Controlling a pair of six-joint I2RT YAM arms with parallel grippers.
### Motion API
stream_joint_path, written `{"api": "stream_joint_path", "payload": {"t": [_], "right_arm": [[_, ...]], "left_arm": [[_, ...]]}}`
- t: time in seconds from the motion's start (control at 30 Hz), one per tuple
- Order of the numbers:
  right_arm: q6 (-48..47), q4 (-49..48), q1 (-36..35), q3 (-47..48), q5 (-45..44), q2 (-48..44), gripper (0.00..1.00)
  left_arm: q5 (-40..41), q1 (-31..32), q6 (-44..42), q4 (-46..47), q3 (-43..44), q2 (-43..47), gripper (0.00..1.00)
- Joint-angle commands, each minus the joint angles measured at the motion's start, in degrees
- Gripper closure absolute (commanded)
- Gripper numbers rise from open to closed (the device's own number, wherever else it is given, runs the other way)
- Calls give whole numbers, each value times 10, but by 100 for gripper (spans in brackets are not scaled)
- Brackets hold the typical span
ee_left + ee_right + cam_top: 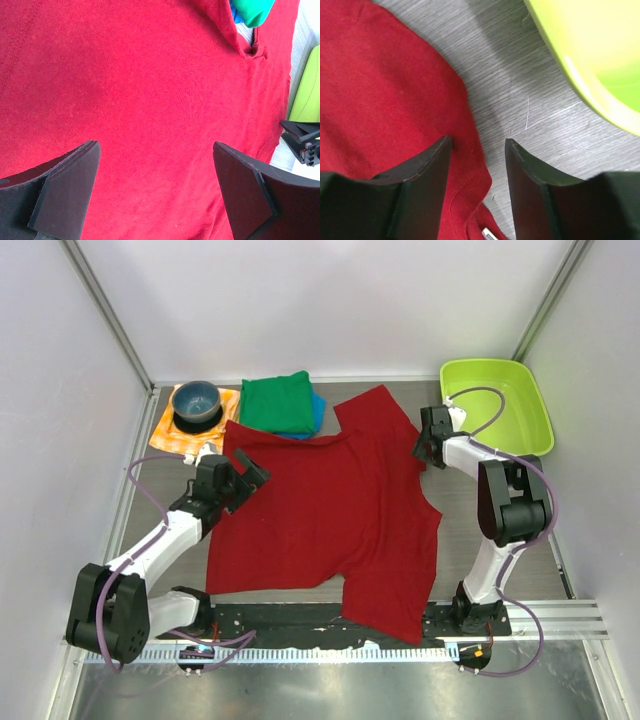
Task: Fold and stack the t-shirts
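A dark red t-shirt [330,520] lies spread on the table, one sleeve toward the back right. A folded green t-shirt [278,402] rests on a blue t-shirt [317,412] at the back. My left gripper [252,474] hovers wide open over the red shirt's hem end; its wrist view shows red cloth [150,80] between the spread jaws of the gripper [155,150]. My right gripper [425,452] is at the red shirt's shoulder, by the collar. In its wrist view the gripper [478,141] straddles the shirt's edge [470,165], jaws half closed with a gap still showing.
A lime green bin [530,400] stands at the back right, close to the right gripper. A blue bowl [196,400] sits on an orange-and-white checked cloth [170,438] at the back left. The enclosure walls bound the table on three sides.
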State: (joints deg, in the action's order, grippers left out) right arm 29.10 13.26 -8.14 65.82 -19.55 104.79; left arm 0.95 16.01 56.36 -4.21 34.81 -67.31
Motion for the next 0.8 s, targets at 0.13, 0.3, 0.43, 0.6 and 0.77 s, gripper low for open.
{"api": "stream_joint_path", "payload": {"t": [0.13,0.3,0.43,0.6,0.77], "right_arm": [[15,-27,4,14,29,36,56],[9,-31,2,16,22,16,88],[-33,-23,-34,15,-93,-31,99],[-90,-21,-91,25,-166,-71,98],[-128,-56,-125,18,-182,-85,48]], "left_arm": [[4,1,-10,3,-2,9,0],[5,2,-11,5,-4,8,0],[5,1,-12,7,-5,6,0],[5,1,-13,10,-4,4,0],[2,1,-13,10,-3,0,0]]}}
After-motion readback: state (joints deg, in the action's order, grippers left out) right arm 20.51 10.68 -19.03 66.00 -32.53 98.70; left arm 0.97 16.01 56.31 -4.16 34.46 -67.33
